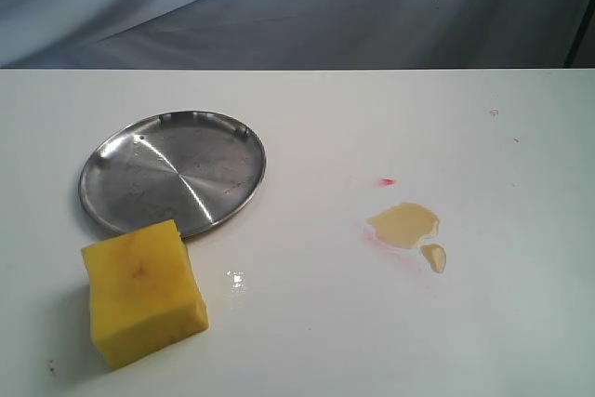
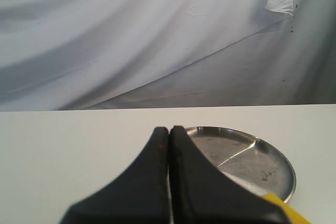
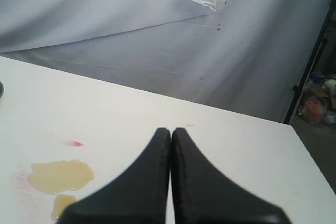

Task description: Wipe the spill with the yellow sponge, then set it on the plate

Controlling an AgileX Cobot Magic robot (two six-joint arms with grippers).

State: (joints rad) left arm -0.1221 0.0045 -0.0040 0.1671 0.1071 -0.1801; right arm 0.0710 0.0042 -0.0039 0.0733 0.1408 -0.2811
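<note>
On the white surface (image 1: 372,341), toward 7 o'clock in the exterior view, the yellow sponge (image 1: 144,292) is sitting on one broad face. Its far corner is meeting the near rim of the plate (image 1: 172,172) — whether the two are touching I cannot tell. The plate is lying flat at about 12 o'clock of the sponge, with nothing on it. Well apart from both, at roughly 3 o'clock of the plate, the spill (image 1: 404,224) is spreading as a pale tan puddle. Its small droplet (image 1: 434,257) is lying just beside it at 4 o'clock, and a red smear (image 1: 387,180) is showing near it at 11 o'clock.

The left gripper (image 2: 169,129) is held level, well up and back from the plate, its jaws pressing tight together with nothing between them. The right gripper (image 3: 171,130) is held level too, well up and back from the spill — its jaws are likewise pressing together on nothing. A grey cloth (image 1: 297,6) is hanging behind the surface.
</note>
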